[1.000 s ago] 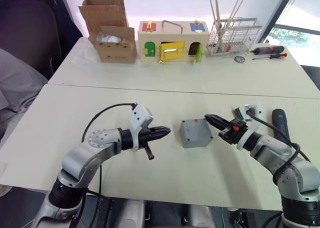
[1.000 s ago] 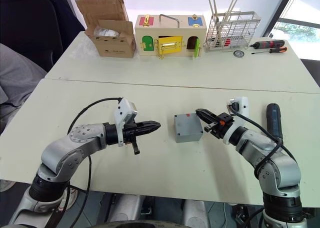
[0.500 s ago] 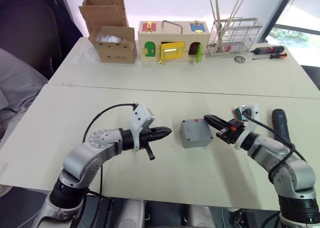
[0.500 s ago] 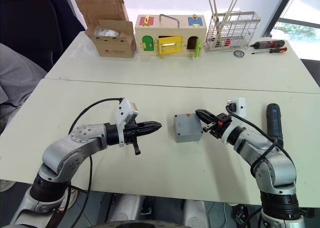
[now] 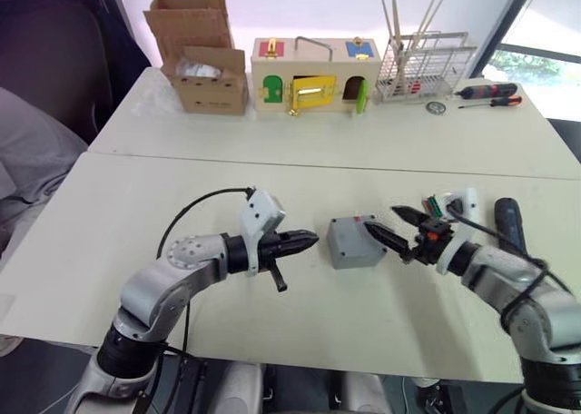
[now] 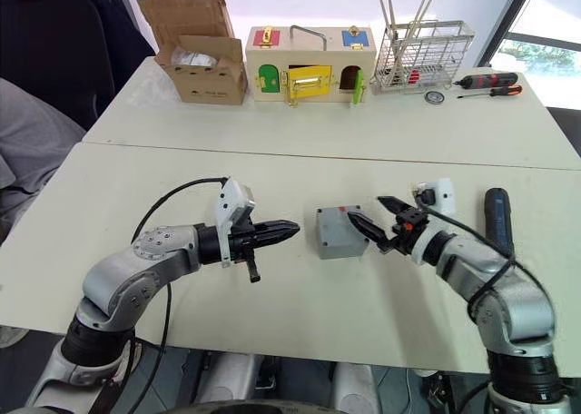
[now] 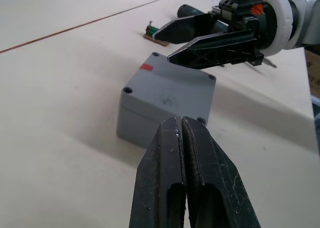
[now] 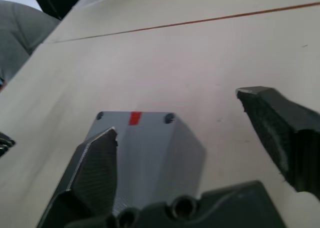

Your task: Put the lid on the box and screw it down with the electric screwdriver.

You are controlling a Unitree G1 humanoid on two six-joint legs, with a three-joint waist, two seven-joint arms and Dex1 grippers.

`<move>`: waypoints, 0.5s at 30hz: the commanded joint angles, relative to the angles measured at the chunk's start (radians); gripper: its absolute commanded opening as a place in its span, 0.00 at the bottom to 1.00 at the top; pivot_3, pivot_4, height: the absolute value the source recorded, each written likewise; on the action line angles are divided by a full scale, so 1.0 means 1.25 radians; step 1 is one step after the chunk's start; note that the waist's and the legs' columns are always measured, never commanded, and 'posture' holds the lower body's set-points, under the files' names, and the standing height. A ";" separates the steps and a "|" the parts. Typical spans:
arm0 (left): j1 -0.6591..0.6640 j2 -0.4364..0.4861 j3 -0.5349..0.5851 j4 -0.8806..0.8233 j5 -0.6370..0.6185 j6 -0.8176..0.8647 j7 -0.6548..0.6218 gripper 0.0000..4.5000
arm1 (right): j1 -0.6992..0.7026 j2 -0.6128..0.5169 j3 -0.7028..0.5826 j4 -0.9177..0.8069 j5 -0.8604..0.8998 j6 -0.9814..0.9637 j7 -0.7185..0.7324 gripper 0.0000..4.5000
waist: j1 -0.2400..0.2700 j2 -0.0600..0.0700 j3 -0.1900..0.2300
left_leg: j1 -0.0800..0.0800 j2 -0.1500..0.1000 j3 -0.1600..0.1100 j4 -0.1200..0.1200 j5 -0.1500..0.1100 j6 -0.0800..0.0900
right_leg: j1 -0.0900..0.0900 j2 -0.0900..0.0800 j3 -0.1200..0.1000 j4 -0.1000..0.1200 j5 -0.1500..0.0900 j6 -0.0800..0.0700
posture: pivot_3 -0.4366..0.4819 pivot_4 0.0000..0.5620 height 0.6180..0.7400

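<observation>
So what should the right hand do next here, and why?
Probably back away from the box. The right hand is open, one finger over the box's top and the other off its far side, touching nothing. The lid seems already seated, and the left hand is shut just short of the box.

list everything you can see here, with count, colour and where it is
box: 1, grey with a red mark, near table centre, lid on top
electric screwdriver: 1, dark blue-black, near table, right of right arm
cardboard box: 1, brown, open, far table left
wooden box: 1, pale with coloured doors, far table middle
wire rack: 1, white, holding sticks, far table right
hand screwdrivers: 2, red-and-black, right of rack
left gripper: 1, black fingers shut, left of box
right gripper: 1, black fingers open, at box's right edge
</observation>
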 commanded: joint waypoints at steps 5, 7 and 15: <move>-0.090 -0.026 -0.061 -0.083 -0.041 0.013 -0.025 0.02 | -0.080 -0.330 -0.221 0.151 0.033 0.164 0.072 0.99 | 0.000 0.000 0.001 | -0.001 -0.001 0.000 0.000 -0.001 0.001 | 0.000 -0.001 0.000 -0.001 0.000 0.000 | 0.48 0.27 0.91; -0.108 -0.034 -0.077 -0.089 -0.042 0.016 -0.024 0.02 | -0.092 -0.398 -0.209 0.216 0.013 0.183 0.089 0.99 | -0.002 0.000 0.001 | 0.000 0.000 0.001 0.000 -0.001 0.002 | 0.001 0.000 0.000 -0.003 0.000 -0.001 | 0.48 0.27 0.91; -0.134 -0.078 -0.155 -0.067 -0.010 -0.021 -0.027 0.02 | -0.219 -0.649 0.124 0.508 -0.058 0.380 0.293 0.99 | -0.011 0.004 0.001 | -0.001 0.001 0.003 0.000 -0.001 0.002 | 0.000 0.000 0.001 -0.005 0.000 -0.001 | 0.48 0.27 0.91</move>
